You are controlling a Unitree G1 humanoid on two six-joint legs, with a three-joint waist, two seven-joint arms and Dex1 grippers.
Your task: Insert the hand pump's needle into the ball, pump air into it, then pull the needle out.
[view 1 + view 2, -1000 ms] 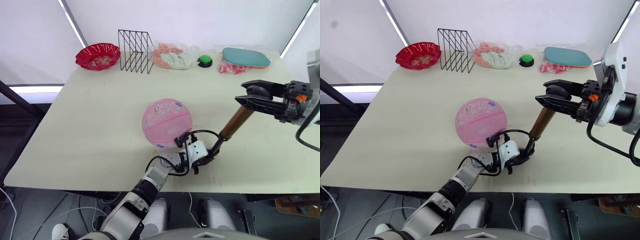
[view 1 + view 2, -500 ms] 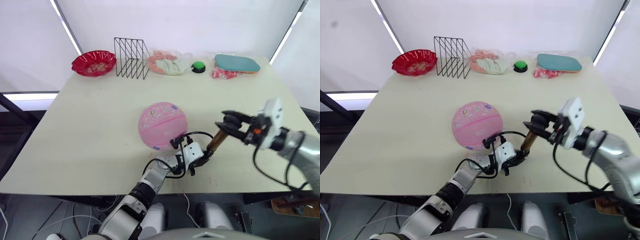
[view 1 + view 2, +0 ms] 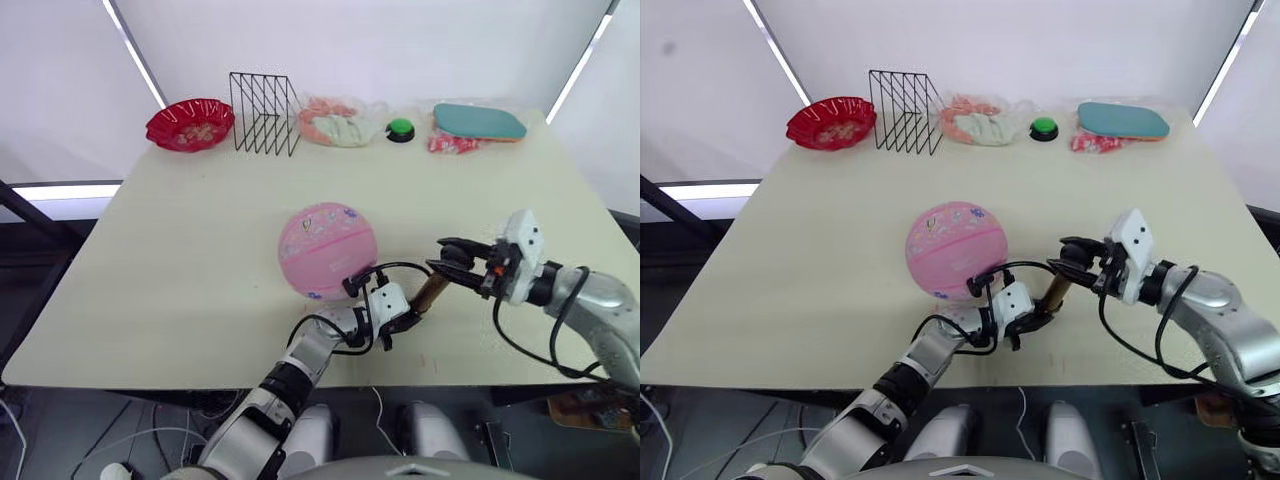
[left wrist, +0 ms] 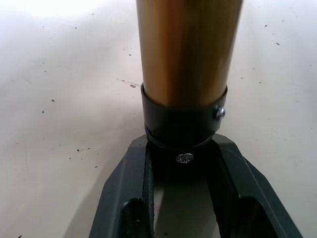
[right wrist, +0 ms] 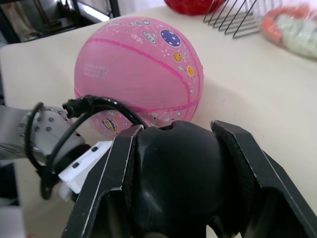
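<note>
The round pink ball (image 3: 328,250) sits on the table's near middle. To its right the hand pump (image 3: 432,290) stands tilted. Its black lower end (image 4: 182,131) is clamped in my left gripper (image 3: 408,316), which is shut on it, with a finger (image 4: 124,198) on either side of the gold cylinder (image 4: 188,44). My right gripper (image 3: 452,264) is shut on the pump's black handle (image 5: 173,173) at the top. The thin black hose (image 3: 395,268) loops from the pump to the ball's lower right side (image 5: 74,105). The needle is too small to make out there.
Along the far edge of the table (image 3: 180,250) stand a red scalloped bowl (image 3: 190,124), a black wire rack (image 3: 265,99), a bag of cloth items (image 3: 335,119), a green button (image 3: 401,129) and a teal pad (image 3: 480,121).
My right gripper has come down with the handle, close to the left gripper, so less of the gold cylinder shows. The camera has shifted. Ball and left gripper stay put.
</note>
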